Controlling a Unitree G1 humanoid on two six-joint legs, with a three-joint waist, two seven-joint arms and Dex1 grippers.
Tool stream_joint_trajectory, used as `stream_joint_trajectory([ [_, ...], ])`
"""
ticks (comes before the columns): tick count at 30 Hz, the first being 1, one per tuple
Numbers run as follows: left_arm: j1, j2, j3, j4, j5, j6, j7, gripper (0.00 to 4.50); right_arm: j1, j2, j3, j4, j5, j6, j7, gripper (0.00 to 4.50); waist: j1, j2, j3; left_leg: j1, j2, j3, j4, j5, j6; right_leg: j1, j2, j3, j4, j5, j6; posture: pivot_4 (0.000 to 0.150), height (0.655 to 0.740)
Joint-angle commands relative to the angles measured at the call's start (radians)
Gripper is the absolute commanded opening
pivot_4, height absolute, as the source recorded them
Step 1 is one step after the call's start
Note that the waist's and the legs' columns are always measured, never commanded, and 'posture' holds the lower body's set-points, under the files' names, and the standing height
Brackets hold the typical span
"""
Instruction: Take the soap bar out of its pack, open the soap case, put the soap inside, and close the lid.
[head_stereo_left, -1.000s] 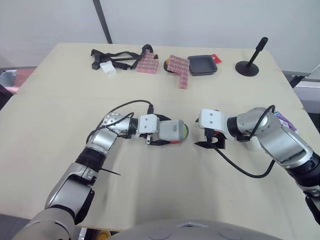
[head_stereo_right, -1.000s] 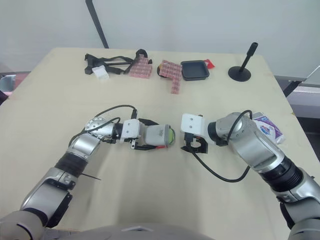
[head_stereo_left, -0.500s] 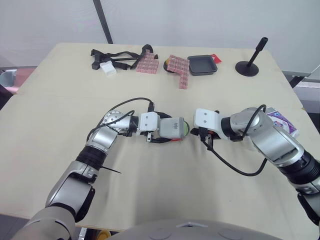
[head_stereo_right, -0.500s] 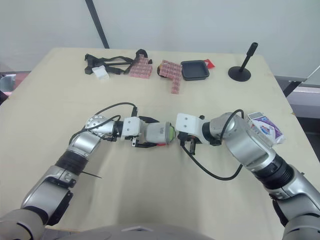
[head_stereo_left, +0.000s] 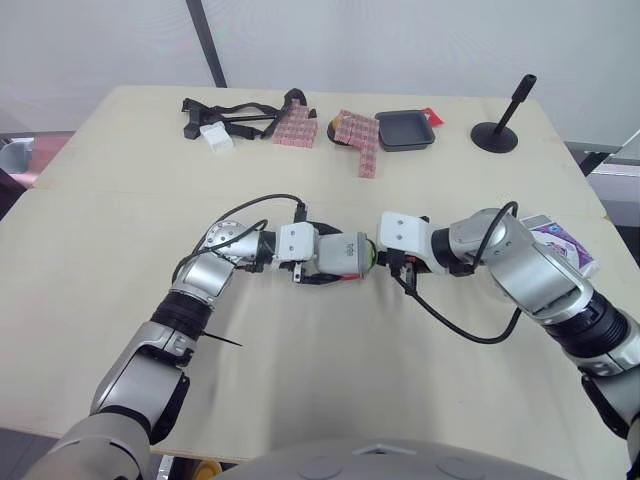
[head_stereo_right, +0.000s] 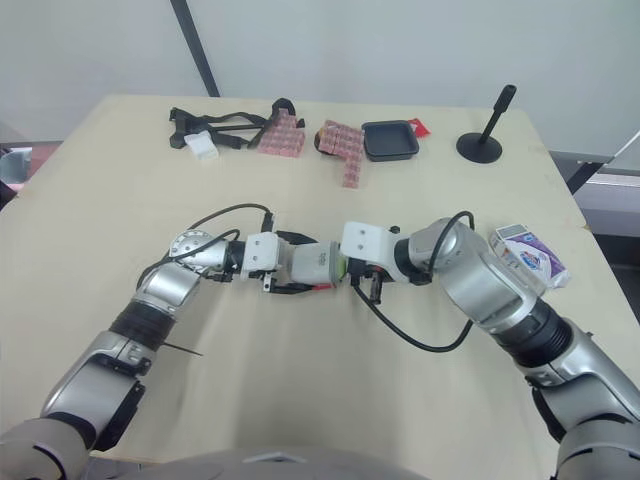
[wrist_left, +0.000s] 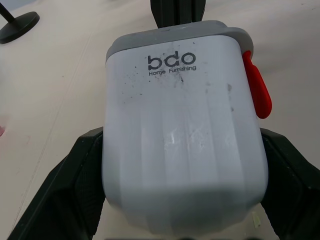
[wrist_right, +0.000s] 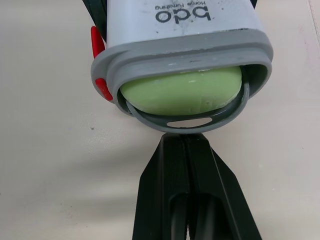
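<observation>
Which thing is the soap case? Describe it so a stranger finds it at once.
On the tan table, look at the middle. The soap case is held sideways there by the left gripper. It alone has a white ribbed shell, a grey rim, a red tab and green soap showing at its open end.

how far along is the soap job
Done: the green soap is out of its pack, which lies on the table, and sits in the case. In hand: the left gripper clamps the case; the right gripper, fingers together, meets the protruding end of the tray. Left: push the tray home to close it.
</observation>
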Motion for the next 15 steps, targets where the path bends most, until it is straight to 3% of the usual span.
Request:
stream_joint_trajectory([
  [1,-0.002,-0.001,0.016,-0.026,-0.022,-0.009,0.006,3.49,-0.012,0.000,-0.011,-0.047,0.003,-0.007,-0.006,0.03,0.000,0.000,0.000,0.000,0.000,0.000,0.000,0.000,0.000,0.000,0.000,0.000,0.000,0.000,0.000,0.150,0.7400],
  [5,-0.005,-0.006,0.034,-0.035,-0.042,0.005,0.015,3.49,0.030,-0.015,-0.009,-0.007,-0.020,-0.039,-0.029,0.03,0.001,0.000,0.000,0.000,0.000,0.000,0.000,0.000,0.000,0.000,0.000,0.000,0.000,0.000,0.000,0.150,0.7400],
  [8,-0.002,0.001,0.043,-0.055,-0.057,0.018,0.013,3.49,0.077,-0.031,-0.049,0.031,-0.025,-0.055,-0.058,0.81,0.004,0.000,0.000,0.000,0.000,0.000,0.000,0.000,0.000,0.000,0.000,0.000,0.000,0.000,0.000,0.150,0.7400],
  [15,0.018,0.028,0.072,-0.064,-0.087,0.039,0.007,3.49,0.179,-0.081,-0.170,0.020,0.028,-0.040,-0.071,3.11,0.003,0.000,0.000,-0.001,0.000,0.000,0.000,0.000,0.000,0.000,0.000,0.000,-0.001,0.000,0.000,0.150,0.7400],
])
